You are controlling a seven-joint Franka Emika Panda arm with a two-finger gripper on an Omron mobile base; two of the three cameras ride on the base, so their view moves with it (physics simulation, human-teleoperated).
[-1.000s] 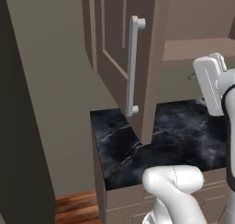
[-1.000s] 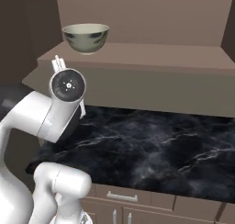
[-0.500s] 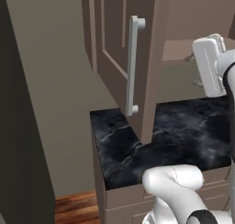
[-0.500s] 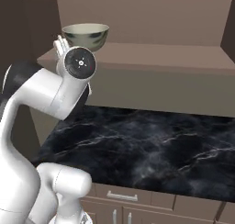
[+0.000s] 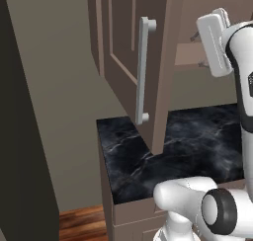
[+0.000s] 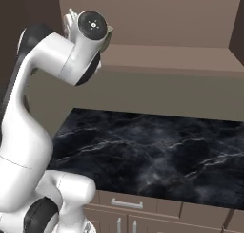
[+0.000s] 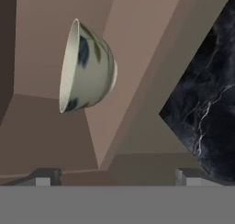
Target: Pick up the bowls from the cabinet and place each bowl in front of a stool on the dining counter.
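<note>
Inside the cabinet, on its shelf, I've got the cream-olive bowl ahead of my end effector. Fingers are spread wide apart, nothing between them. The door's open over the black marble desk.

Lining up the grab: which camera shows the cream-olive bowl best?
The hand view: the bowl appears whole, rolled sideways by the camera, ahead of the open gripper. In the right base view the arm covers its place; the left base view faces the cabinet door.
</note>
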